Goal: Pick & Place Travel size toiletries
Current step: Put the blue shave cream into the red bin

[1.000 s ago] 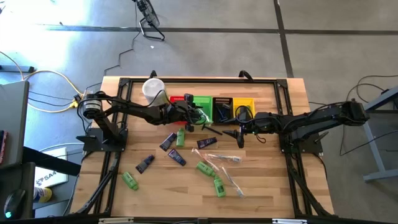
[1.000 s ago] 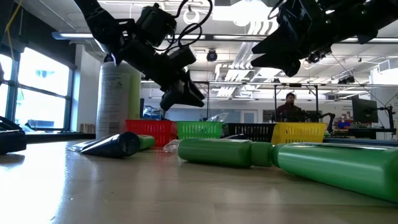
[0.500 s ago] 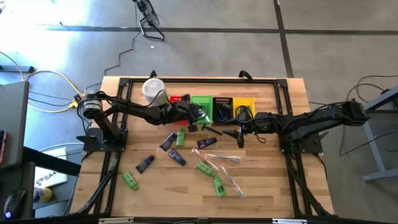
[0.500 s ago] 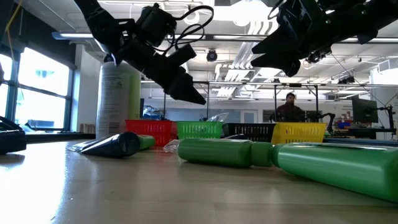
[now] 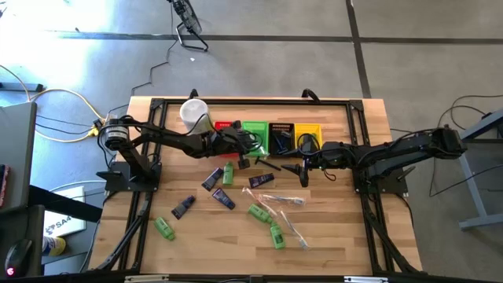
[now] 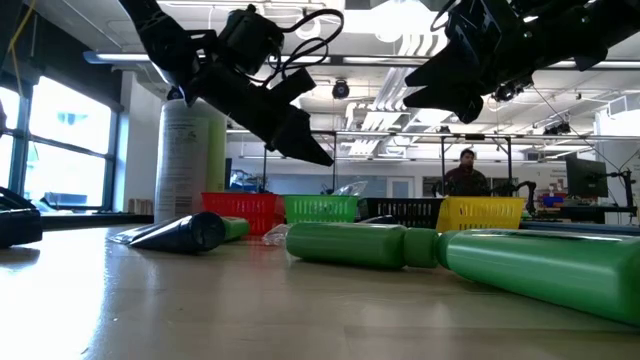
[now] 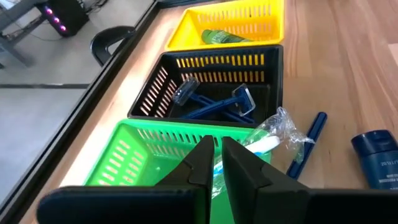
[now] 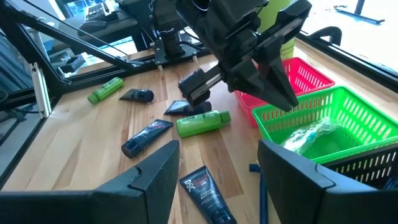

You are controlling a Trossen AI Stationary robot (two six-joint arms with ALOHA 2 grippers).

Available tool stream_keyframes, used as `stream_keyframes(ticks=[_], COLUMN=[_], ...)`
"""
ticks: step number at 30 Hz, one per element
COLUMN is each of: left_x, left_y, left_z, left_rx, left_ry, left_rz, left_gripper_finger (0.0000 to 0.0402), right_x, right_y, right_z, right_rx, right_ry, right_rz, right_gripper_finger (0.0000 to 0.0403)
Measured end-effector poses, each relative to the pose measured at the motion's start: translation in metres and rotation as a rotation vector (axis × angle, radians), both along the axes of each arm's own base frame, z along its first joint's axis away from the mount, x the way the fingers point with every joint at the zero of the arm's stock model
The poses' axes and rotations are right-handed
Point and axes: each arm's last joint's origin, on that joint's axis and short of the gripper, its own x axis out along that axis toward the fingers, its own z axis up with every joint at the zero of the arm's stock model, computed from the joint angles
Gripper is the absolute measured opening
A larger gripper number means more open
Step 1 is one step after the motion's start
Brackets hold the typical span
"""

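wood-plank table [image 5: 338,236] carries four small baskets in a row, red [image 5: 223,126], green [image 5: 255,135], black [image 5: 281,135] and yellow [image 5: 308,133], beside one tall white canister [image 5: 193,112]. loose toiletries lie in front: four green mini bottles [image 5: 164,228], about four dark tubes [image 5: 183,207] with unreadable labels, and clear-wrapped sticks [image 5: 287,222]. left gripper [image 7: 217,155] hangs pinched together, empty, over the green basket holding a wrapped stick [image 7: 264,142]; right gripper [image 5: 303,172] waits spread wide near the yellow basket.
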Motion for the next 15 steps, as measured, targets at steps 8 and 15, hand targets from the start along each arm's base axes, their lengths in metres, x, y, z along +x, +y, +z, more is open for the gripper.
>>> stream_keyframes(ticks=[8, 15], left_x=[0.0, 0.0], left_y=[0.0, -0.0001], left_z=[0.0, -0.0002], left_rx=[-0.023, -0.039], left_ry=[-0.01, -0.013], left_rz=[0.011, 0.014], left_gripper_finger=[0.0026, 0.0026], right_x=[0.0, 0.0], right_y=[0.0, -0.0001], right_z=[0.0, 0.0], right_rx=[0.0, 0.0], right_ry=[0.0, 0.0], right_rz=[0.0, 0.0], right_gripper_finger=[0.021, 0.021])
